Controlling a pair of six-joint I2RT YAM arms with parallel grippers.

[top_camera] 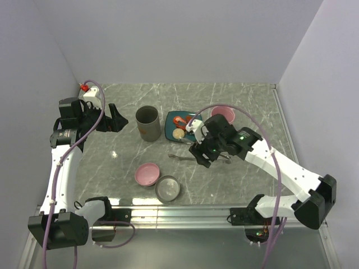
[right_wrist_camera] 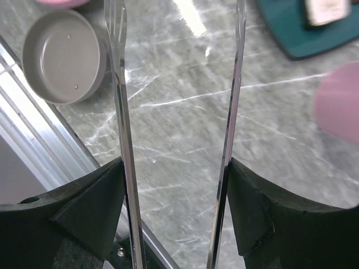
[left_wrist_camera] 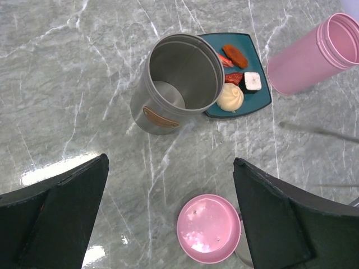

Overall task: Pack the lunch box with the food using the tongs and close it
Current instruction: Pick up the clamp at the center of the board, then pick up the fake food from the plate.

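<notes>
The slim silver tongs (right_wrist_camera: 120,112) run up between my right gripper's (right_wrist_camera: 175,165) fingers, one arm against each pad; that gripper is shut on them. From above, the tongs (top_camera: 180,158) stick out to the left of the right gripper (top_camera: 202,154), low over the table just below the teal plate (top_camera: 170,133). The food (left_wrist_camera: 235,56) lies on that plate (left_wrist_camera: 263,100): orange, red, a white-and-black piece and a cream dumpling. An open steel lunch box (left_wrist_camera: 168,106) stands left of the plate. My left gripper (left_wrist_camera: 170,162) hangs open over the table, left of the steel box.
A pink cylindrical container (left_wrist_camera: 305,59) stands to the right of the plate. A pink lid (top_camera: 147,174) and a grey lid (top_camera: 168,188) lie near the front edge, by the metal rail (top_camera: 185,212). Walls close in the table on three sides.
</notes>
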